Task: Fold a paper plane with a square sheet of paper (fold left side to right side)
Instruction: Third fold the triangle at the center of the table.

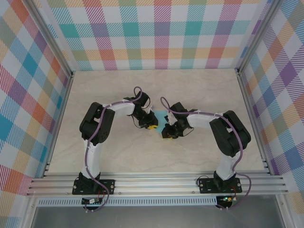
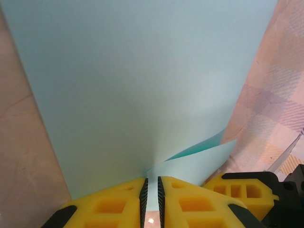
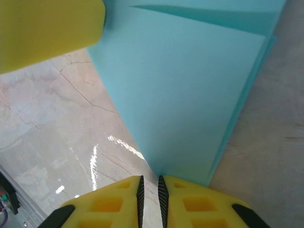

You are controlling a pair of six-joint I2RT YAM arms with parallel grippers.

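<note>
Two layers of the square sheet of paper (image 3: 190,95) show in the right wrist view: a broad upper face with a thin strip of a lower layer peeking out along its right-hand edge. The sheet is doubled over, though the edges do not quite match. It sits at the middle of the marble-look tabletop (image 1: 204,90), between the two wrists. In the left wrist view it rises away from the camera with a second flap curling out at lower right, so it reads as lifted or bowed, not flat.

The left gripper (image 2: 152,190) has its yellow jaws pressed almost together, and a sliver of turquoise runs down the slit between them: it is pinching the paper at an edge. The right gripper (image 3: 150,190) is likewise drawn in to a narrow slit, with a corner of the paper coming down exactly to its tips. I take that for a pinch too (the corner's end is too close to the tips to be sure). One of the left gripper's fingers (image 3: 47,33) looms blurred beside the sheet, so the two tools work close together.

I judge the side-to-side fold to be in hand, not finished: the layers overlap, but no pressed crease can be confirmed. The sheet already tapers towards a point at one end, so the nose folds seem to be made; the wings remain.
</note>
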